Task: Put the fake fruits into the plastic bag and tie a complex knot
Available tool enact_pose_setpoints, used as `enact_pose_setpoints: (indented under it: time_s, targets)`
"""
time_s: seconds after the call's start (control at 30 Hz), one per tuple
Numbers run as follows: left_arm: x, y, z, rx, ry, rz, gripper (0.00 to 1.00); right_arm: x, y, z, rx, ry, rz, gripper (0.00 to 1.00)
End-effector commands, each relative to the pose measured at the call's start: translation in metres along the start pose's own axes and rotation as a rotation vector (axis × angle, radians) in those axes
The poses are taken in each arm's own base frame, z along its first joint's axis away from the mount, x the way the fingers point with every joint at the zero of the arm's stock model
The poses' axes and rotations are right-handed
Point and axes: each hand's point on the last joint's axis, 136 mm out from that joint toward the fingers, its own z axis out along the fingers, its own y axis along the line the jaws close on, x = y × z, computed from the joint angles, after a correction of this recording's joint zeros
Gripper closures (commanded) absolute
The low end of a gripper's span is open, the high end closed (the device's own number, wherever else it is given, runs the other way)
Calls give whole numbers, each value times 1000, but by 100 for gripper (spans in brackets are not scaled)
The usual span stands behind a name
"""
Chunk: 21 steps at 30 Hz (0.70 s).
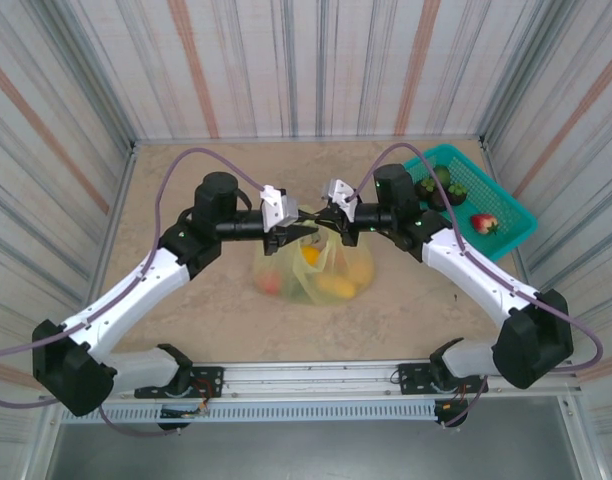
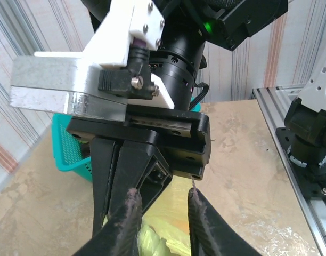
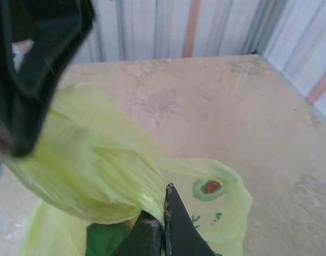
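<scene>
Now, from above, the left gripper [image 1: 286,236] and right gripper [image 1: 329,226] sit nose to nose over the plastic bag [image 1: 316,272]. The bag rests on the table [image 1: 206,300] with fake fruits [image 1: 336,287] showing through it. The left wrist view gives what the overhead can't: its fingers [image 2: 132,213] stand slightly apart, nothing nipped at the tips, bag just beneath. Over to the right wrist view: jaws pressed together, pinching the bag's bunched handle [image 3: 99,165] at their tips. Far right, overhead again, the teal basket [image 1: 466,178] holds a strawberry [image 1: 483,224] and dark fruits [image 1: 436,188].
</scene>
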Motion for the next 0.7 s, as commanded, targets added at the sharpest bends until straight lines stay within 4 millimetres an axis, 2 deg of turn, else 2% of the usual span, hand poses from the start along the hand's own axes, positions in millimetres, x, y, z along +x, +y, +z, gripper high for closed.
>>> enact_pose_setpoints:
  time_s: [0.0,0.1,0.2,0.3,0.37,0.43,0.47,0.53,0.6,0.67]
  targets:
    - [-14,-2,-12,-19,-13,-13,62,2,-11,-10,83,6,-3,100]
    - [-26,-1,-20,-30,-30,-17,52,1,-10,-11,67,-3,2,100]
    - [-45,7,-30,-67,-69,-28,48,0,-9,-11,49,-18,7,100]
    - [-73,24,-47,-147,-159,-49,46,-3,-7,-13,29,-39,12,100]
    - [-83,42,-60,-233,-223,-75,42,-4,-7,-14,20,-48,18,100]
    - [-73,67,-66,-361,-219,-119,40,-5,-6,-14,6,-59,24,100]
    - [-58,78,-64,-413,-181,-136,41,-6,-5,-14,-1,-64,25,100]
    - [-23,87,-52,-446,-71,-141,46,-7,-3,-14,-16,-72,30,100]
    - [6,84,-31,-404,12,-140,49,-8,-2,-13,-30,-80,36,100]
    - [25,72,-10,-320,63,-149,52,-8,0,-12,-45,-83,41,100]
